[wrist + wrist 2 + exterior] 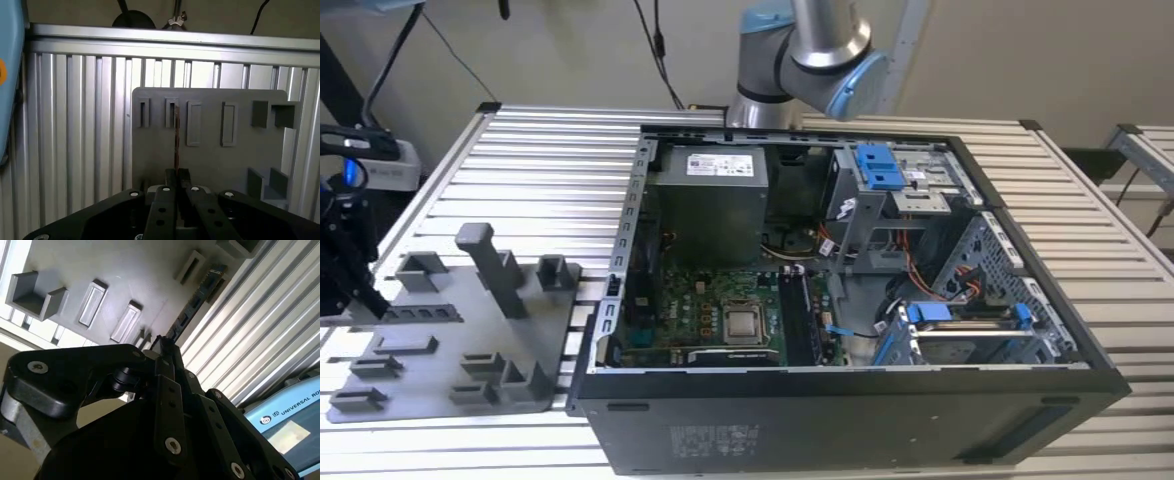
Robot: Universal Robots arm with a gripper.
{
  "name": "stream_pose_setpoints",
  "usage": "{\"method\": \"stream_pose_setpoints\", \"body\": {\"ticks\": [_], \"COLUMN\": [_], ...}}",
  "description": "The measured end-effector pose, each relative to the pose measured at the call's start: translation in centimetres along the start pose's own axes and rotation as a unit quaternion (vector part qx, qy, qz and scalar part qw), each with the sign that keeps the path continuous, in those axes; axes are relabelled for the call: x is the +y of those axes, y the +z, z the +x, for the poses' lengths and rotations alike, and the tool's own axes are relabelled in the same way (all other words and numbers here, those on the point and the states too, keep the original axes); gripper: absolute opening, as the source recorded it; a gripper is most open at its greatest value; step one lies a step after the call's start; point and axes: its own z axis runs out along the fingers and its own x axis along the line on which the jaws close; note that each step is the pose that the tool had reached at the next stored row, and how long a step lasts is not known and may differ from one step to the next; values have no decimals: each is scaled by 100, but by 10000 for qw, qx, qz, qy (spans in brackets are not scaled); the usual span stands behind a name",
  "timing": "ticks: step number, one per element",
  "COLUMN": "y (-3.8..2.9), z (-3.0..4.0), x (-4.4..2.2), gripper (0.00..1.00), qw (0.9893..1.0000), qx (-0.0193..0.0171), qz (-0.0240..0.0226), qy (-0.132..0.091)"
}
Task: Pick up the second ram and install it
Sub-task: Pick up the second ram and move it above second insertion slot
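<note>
**Operator:** Which step is in hand?

**Technician:** The pick, as I judge it. In the first wrist view the gripper [176,175] sits at bottom centre, its jaws drawn narrow and clamped on the near end of the second ram [176,140]. The stick stands edge-on, a thin vertical line just right of frame centre. It runs up to the second slot from the left on the grey holder plate [220,165]. In the second wrist view it shows as a dark green strip in the upper half, right of centre, along the plate's edge. Whether it has left its seats cannot be told.

**Operator:** What does the next move call for?

**Technician:** In my judgement, a straight pull in the stick's own plane. A thin board held by one end may twist or bind against the plate's posts, so the grip must stay square.

**Operator:** Surface and room?

**Technician:** In the exterior view, the plate lies at lower left on a slatted aluminium table [547,150]. The open computer case [854,430] fills centre to right, with the power-supply box [707,190] above the motherboard [707,310]. The arm [807,50] rises at top centre before a pale wall [1014,50], with cables [654,50] hanging to its left.
</note>
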Motion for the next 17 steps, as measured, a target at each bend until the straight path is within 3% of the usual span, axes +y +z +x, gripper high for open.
{"method": "stream_pose_setpoints", "body": {"ticks": [17], "y": [-205], "z": [0], "x": [-4], "gripper": [14], "qw": [9999], "qx": [0], "qz": [-19], "qy": [106]}}
